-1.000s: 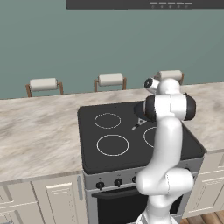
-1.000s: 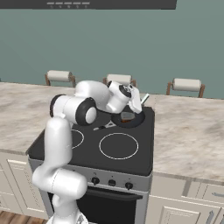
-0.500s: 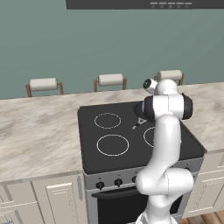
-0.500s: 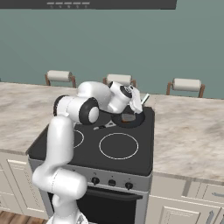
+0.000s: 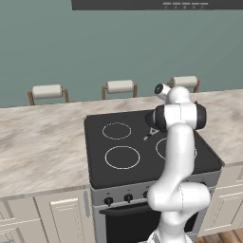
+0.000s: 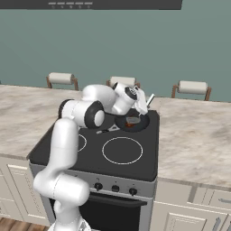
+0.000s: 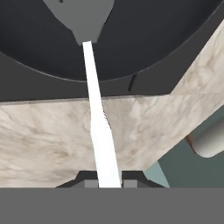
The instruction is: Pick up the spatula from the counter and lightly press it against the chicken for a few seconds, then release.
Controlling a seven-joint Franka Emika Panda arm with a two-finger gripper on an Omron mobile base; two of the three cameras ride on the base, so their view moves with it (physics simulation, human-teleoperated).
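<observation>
Item under inspection: the grey-bladed, white-handled spatula (image 7: pixel 95 109). In the hand view its handle runs from the bottom centre of the frame up toward the upper left. Its flat grey blade at the top edge lies over the dark round frying pan (image 7: pixel 153 39).

In the right base view the free end of the spatula (image 6: pixel 150 97) sticks up and to the right of the claw (image 6: pixel 143 107), just above the centre of the frame.

The claw (image 7: pixel 109 181) is narrow and clamped on the lower end of the handle, with one dark tip on either side of it.

The frying pan (image 6: pixel 122 126) sits on the far right corner of the black glass cooktop (image 6: pixel 113 155). In the pan lies a small orange-brown piece, the chicken (image 6: pixel 131 121). The blade is down at the chicken, but contact between the two cannot be confirmed from these views.

In the left base view the white arm stands in front of the pan, at the right side of the cooktop (image 5: pixel 99 142).

The cooktop is set into the veined beige marble desk (image 6: pixel 194 135) (image 5: pixel 38 147) (image 7: pixel 52 131), which extends to both sides.

Beyond the desk, along the upper middle of both base views, stand three cushioned stools (image 6: pixel 192 88) (image 5: pixel 46 91) against a teal wall.
</observation>
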